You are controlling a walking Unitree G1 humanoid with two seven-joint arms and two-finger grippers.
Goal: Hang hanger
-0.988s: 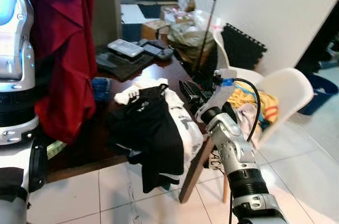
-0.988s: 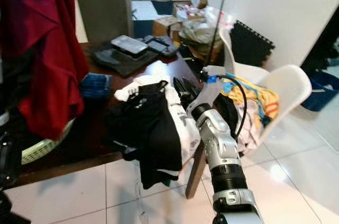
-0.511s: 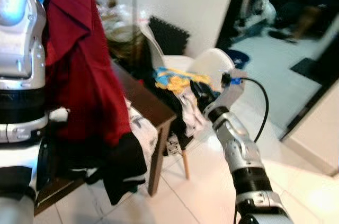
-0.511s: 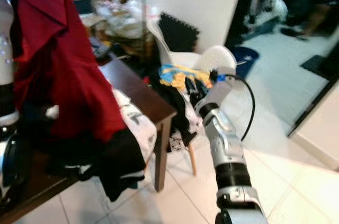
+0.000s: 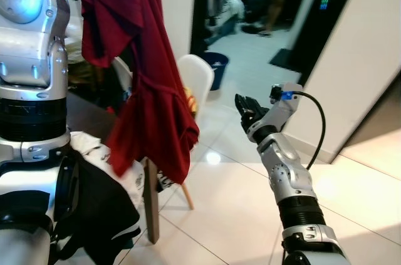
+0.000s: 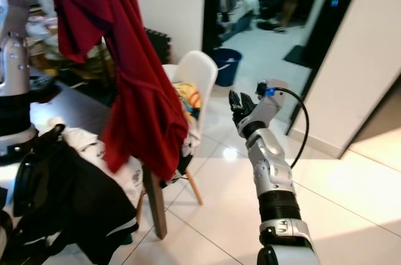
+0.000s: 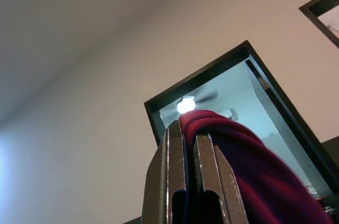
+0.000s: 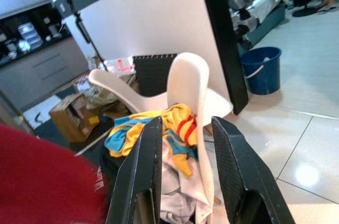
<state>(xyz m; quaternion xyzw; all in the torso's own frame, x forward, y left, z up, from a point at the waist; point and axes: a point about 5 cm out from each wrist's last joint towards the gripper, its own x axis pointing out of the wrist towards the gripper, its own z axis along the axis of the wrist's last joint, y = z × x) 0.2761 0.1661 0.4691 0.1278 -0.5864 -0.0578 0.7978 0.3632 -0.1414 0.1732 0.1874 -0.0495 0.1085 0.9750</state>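
The left gripper (image 7: 192,181) is raised high at the robot's left shoulder, its fingers (image 7: 164,176) pressed together on the top fold of a dark red garment (image 5: 150,96); the hanger itself cannot be made out under the cloth. The garment hangs in long creased folds from above the head view down past the near edge of the desk (image 6: 69,105), its lower hem bunched and uneven. No writing on it can be read. On the desk lies a heap of black and white clothes (image 6: 81,183) spilling over the front edge, some with pale print too small to read. Just beyond the desk's right corner stands a white chair (image 8: 193,94) draped with yellow, blue and red fabric (image 8: 153,126). Further right the right gripper (image 5: 249,107) is held out over open, glossy tiled floor (image 5: 232,215), fingers (image 8: 142,176) narrowly apart and holding nothing. Behind it a dark doorway (image 6: 250,2) opens onto a lit room with a blue bucket (image 8: 260,69), and a white panel (image 5: 357,71) edges the free floor on the right.
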